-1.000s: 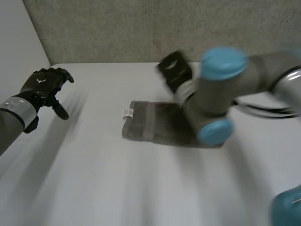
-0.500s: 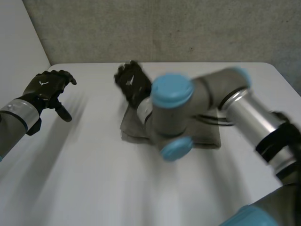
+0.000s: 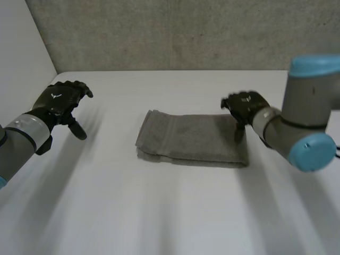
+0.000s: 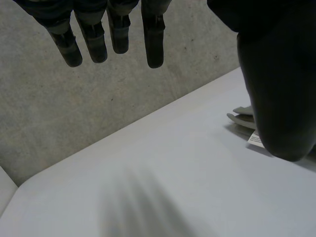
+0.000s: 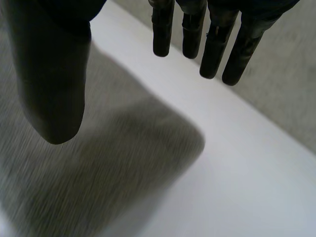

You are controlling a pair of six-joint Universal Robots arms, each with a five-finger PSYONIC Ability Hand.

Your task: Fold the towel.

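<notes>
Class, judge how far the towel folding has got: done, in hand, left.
Done: the grey towel lies folded in layers on the white table. In hand: nothing; the right hand is open above its corner, the left hand open, well aside. Left: perhaps one more fold.

The grey towel (image 3: 192, 139) lies folded, apparently in half, mid-table.
</notes>
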